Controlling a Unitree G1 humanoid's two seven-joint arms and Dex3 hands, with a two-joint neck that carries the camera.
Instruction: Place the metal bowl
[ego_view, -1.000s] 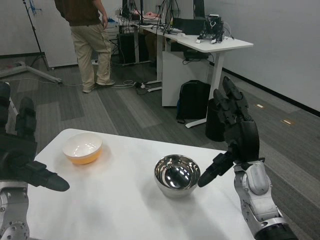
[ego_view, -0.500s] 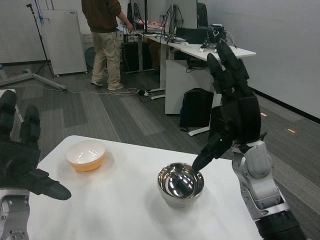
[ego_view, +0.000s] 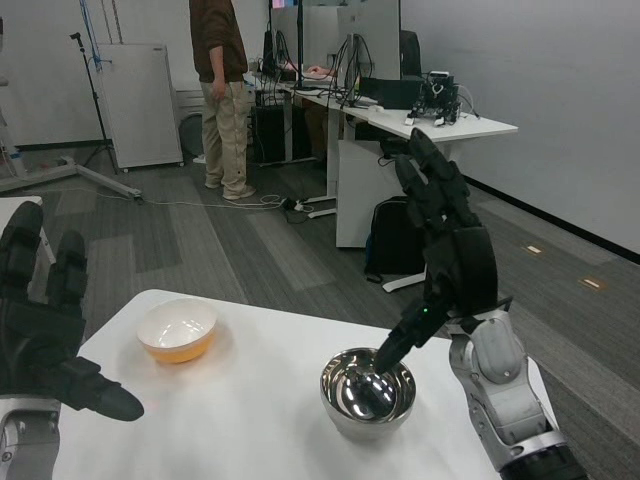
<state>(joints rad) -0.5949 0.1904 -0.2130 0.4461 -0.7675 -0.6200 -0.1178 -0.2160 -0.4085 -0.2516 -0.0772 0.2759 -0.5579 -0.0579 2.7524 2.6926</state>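
Since the earlier frames the right hand (ego_view: 447, 262) has shifted from beside the metal bowl (ego_view: 368, 392) to above it, and its thumb, which pointed at the bowl's outer wall a second ago, now reaches down over the rim into the hollow. Whether the thumb tip touches the shiny inner surface cannot be told. The rest of that hand's fingers stand spread and upright above the bowl, closed on nothing, so the hand is open. The camera has also risen and turned, which accounts for the room behind sliding across the picture; the bowl itself sits in much the same place on the white table (ego_view: 250, 420).

The metal bowl stands upright on the table, mouth up. Well to the left of it, farther back, sits an orange bowl with a white inside (ego_view: 178, 331), also upright. Further left of the metal bowl, at the table's near left edge, the left hand (ego_view: 45, 335) hovers with fingers raised and apart, thumb pointing towards the bowl, holding nothing.

Beyond the metal bowl, across the grey carpet, a person (ego_view: 223, 92) stands at a white desk (ego_view: 440, 122) loaded with monitors. A black backpack (ego_view: 392, 238) leans under that desk.
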